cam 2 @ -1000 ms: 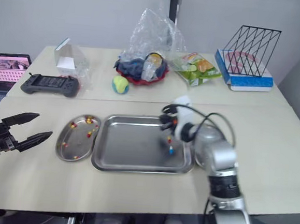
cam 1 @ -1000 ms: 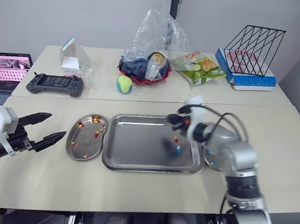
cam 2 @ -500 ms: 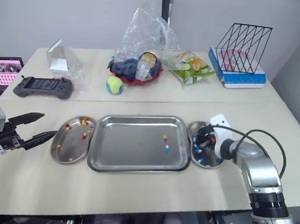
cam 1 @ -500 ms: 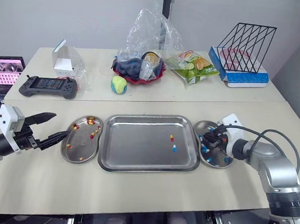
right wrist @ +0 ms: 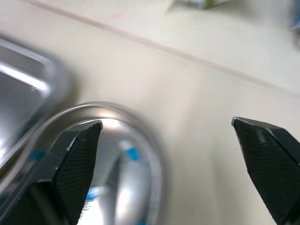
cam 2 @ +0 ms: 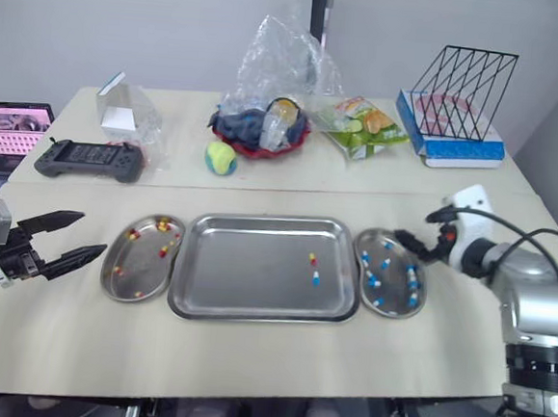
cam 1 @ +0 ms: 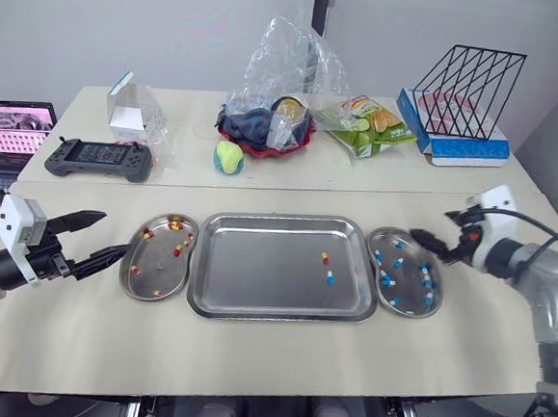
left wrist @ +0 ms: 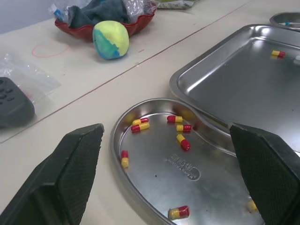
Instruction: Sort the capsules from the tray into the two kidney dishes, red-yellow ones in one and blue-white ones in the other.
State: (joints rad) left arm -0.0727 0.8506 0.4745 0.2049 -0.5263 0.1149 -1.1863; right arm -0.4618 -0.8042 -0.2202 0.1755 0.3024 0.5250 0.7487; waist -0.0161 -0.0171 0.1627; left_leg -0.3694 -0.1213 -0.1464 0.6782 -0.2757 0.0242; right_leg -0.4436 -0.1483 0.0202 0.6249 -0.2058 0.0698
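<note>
We are holding the left gripper (cam 1: 113,234) wide open and empty, just left of the left dish (cam 1: 156,258), where red-yellow capsules (left wrist: 179,140) are lying. The right gripper (cam 1: 429,245) is hovering with fingers spread over the far edge of the right dish (cam 1: 407,287), which is carrying blue-white capsules (cam 1: 397,262), perhaps 10. In the tray (cam 1: 254,274), 2 capsules are sitting near its right side: 1 red-yellow (cam 1: 325,259), 1 blue-white (cam 1: 329,279).

Shiny metal tray (cam 1: 254,274), matt table (cam 1: 248,351)
</note>
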